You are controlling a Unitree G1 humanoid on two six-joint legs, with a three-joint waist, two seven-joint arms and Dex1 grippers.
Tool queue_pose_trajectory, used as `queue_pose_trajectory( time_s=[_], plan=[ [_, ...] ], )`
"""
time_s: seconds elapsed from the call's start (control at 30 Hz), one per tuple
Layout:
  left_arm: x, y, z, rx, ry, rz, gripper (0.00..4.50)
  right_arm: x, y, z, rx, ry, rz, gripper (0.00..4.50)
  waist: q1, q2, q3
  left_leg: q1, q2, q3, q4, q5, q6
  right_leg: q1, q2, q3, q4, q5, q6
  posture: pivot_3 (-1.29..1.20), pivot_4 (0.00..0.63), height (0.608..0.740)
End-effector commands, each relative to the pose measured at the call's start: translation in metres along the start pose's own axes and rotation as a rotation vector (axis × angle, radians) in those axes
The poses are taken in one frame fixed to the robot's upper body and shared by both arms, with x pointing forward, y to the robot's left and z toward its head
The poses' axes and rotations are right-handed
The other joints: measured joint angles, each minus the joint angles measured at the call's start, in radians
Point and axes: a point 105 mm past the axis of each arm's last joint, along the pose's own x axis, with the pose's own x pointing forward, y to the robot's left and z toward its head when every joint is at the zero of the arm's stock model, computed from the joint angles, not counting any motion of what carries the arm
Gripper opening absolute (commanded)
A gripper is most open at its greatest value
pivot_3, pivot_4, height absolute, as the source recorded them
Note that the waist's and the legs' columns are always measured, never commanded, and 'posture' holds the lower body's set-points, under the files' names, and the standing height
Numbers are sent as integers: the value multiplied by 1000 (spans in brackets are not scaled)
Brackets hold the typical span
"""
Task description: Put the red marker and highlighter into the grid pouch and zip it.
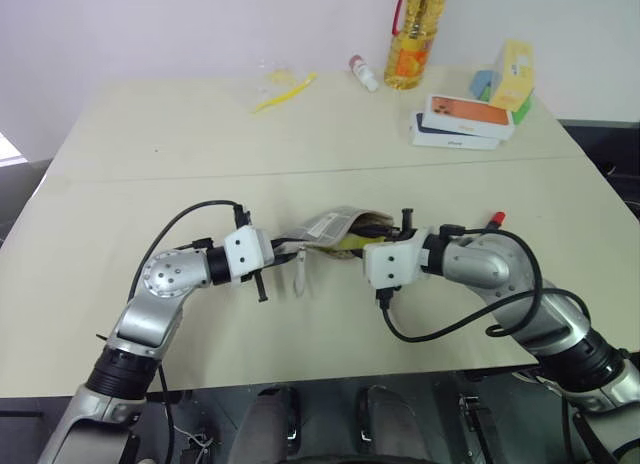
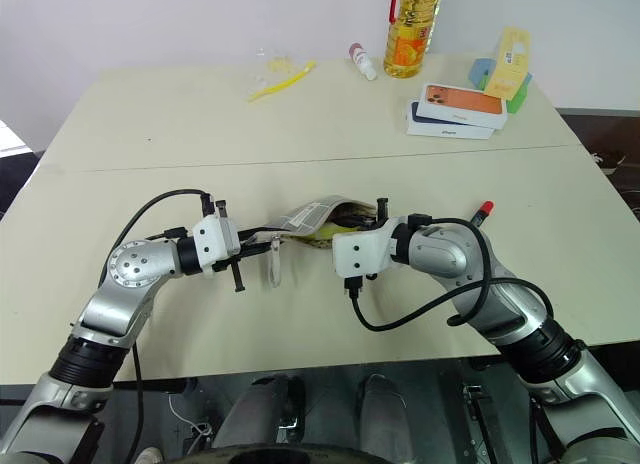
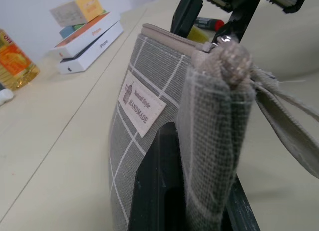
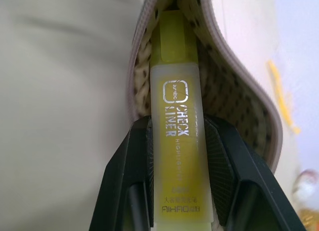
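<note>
Well back from the front edge of the pale surface (image 1: 90,314), mid-width: flat grey fabric grid pouch with white lines and a small white label (image 3: 144,91), held up off the surface between the two arms. Left gripper (image 3: 199,191) with jaws fully closed, pinching the pouch's zipper end, grey pull loop dangling beside it. Right gripper (image 4: 177,156) with jaws partly closed around the chunky yellow highlighter with yellow-green cap (image 4: 177,116), its tip already just inside the pouch's open mouth. Long axis of the highlighter in line with the right jaws and aimed straight into the opening toward the left jaws; likely next a push deeper along that same line, then a release.

Just beyond the right arm: short red marker with a black section (image 1: 494,220), lying on the surface, apparently not yet in the pouch, nearer the right arm.
</note>
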Motion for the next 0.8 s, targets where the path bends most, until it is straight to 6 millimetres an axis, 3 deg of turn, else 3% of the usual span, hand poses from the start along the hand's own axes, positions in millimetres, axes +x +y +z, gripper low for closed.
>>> queue_pose_trajectory(
  time_s=[0.03, 0.2, 0.27, 0.47, 0.53, 0.67, 0.8],
  plan=[
    [4, 4, 20, 50, -66, 4, 0, 1, 0, 12, -16, -53, 9, 1364, 0, 0, 0, 0, 0, 0, 0, 0, 0, 0, 0, 0, 0, 0, 0, 0, 150, 740],
    [4, 2, 14, 46, -52, 6, 0, -11, -18, 11, 86, -63, -82, 3857, 0, 0, 0, 0, 0, 0, 0, 1, -2, 0, 0, 0, 0, 0, 0, 0, 150, 740],
    [6, 3, 11, 40, -47, 17, 0, -19, -26, 13, 173, -80, -125, 4460, 5, 0, 0, 0, 0, 0, 0, 1, -2, 0, 0, 0, 0, 0, 0, 0, 150, 740],
    [28, 8, 11, 13, -93, 72, 0, -60, -45, 9, 506, -101, -257, 4460, 27, 0, 0, 0, 0, -1, 1, 0, 0, 2, 0, -1, 0, 0, 0, 0, 150, 740],
    [35, 7, 11, 8, -106, 78, 0, -75, -53, -6, 642, -58, -339, 4460, 26, 0, 0, 0, -1, -1, 3, -1, 1, 3, 0, -1, 0, 0, 0, 0, 150, 740],
    [53, 9, 7, -13, -130, 112, 0, -111, -47, -64, 1027, 138, -579, 4460, 34, 0, 0, 0, 0, -2, 5, -1, 2, 4, 0, -2, 0, 0, 0, 0, 150, 740],
    [65, 5, 7, -30, -160, 102, 0, -143, -17, -122, 1310, 493, -871, 4460, 40, 0, -1, 0, 0, -2, 6, -1, 2, 4, -1, -2, 0, 0, 0, 0, 150, 740]
  ],
)
